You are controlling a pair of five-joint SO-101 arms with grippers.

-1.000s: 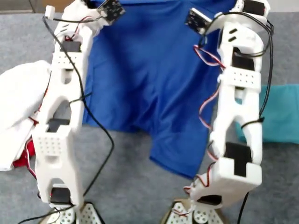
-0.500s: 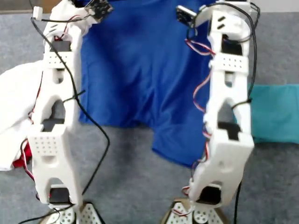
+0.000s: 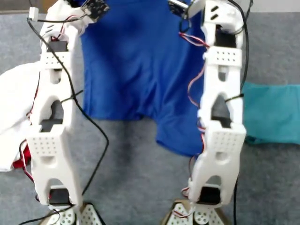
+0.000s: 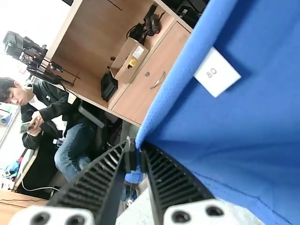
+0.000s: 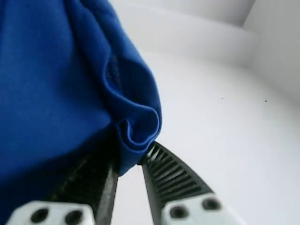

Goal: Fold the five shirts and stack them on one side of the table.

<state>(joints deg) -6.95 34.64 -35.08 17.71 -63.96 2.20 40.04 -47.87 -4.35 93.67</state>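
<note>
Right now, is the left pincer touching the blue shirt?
Touching. In the left wrist view, the left pincer is closed on the edge of the blue shirt, with the cloth squeezed between its jaws.

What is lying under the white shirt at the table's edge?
A bit of red fabric shows under the white shirt; the rest is covered, so I cannot tell what it is.

One blue shirt [image 3: 136,61], one white shirt [image 3: 16,105], one teal shirt [image 3: 272,115], two arms [image 3: 49,140] [image 3: 222,140].
</note>
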